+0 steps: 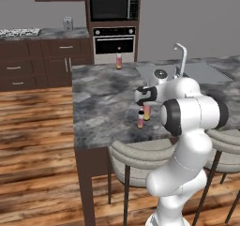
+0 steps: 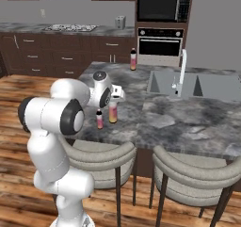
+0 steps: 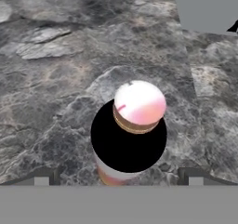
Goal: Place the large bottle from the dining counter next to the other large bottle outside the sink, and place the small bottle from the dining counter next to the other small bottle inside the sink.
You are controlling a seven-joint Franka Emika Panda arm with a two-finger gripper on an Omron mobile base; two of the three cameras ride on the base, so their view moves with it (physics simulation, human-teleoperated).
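- A white robot arm reaches over the long dining counter [image 1: 103,103] of dark grey marbled stone, its claw [image 3: 119,179] poised directly above a tall pink-to-yellow bottle [image 1: 146,111] with a dark shoulder and pale pink cap.
- The claw stands released, its two dark finger tips [image 3: 46,176] spread wide to either side of the tall bottle in the hand view and clear of it.
- Just beside that bottle, on the side nearer the counter's front edge, stands the tiny pink-to-yellow bottle [image 1: 140,118] with a dark cap, upright and about half as tall.
- Both bottles stand near the front edge, above a grey upholstered stool [image 1: 136,157].
- At the counter's far edge a second tall pink-to-yellow bottle [image 1: 119,61] stands upright, outside the grey two-basin sink [image 2: 197,87] and to its left.
- A tall silver faucet [image 2: 181,73] rises at the sink.
- Behind stand a built-in black oven [image 1: 114,44] and a microwave [image 1: 112,7].
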